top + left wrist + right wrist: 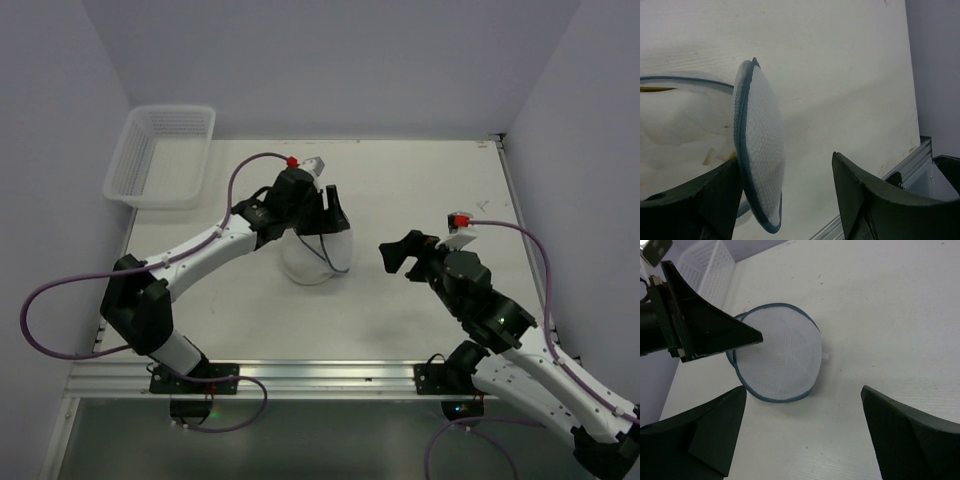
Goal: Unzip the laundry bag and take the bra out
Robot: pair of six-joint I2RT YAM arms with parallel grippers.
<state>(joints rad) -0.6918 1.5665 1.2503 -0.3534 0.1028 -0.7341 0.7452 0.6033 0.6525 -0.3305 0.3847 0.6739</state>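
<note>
- Black fingers (875, 200) of the left gripper (785, 162) fill the bottom of my left wrist view. They are spread apart, one on each side of the raised lid flap of the small round white mesh laundry bag (762, 145) with its grey-blue zipper rim. The flap rests against one finger and stands well clear of the other, so nothing is pinched.
- From above, the laundry bag (318, 255) sits near the middle of the white table (420, 190) with its lid tipped upright and its mouth gaping. I judge the zip to be largely undone.
- Inside the mouth I see pale crumpled fabric (685, 130). I take it for the bra but cannot confirm it.
- At the right, the right gripper (400, 255) hangs with its jaws wide, apart from the bag and holding nothing.
- First risk: if I close on the flap alone and lift, nothing pins the light pouch down. The whole bag may rise with the garment inside.
- Second risk: the mesh looks springy, so a shallow pinch could slip and let the flap drop back over the mouth.
- Third risk: if the right arm reaches in, it could hook the mesh or the zipper rim rather than the fabric. It could also strike the left finger parked over the bag.
- Far off at the table's back left corner, the white slatted plastic basket (160, 155) poses no hazard.
</note>
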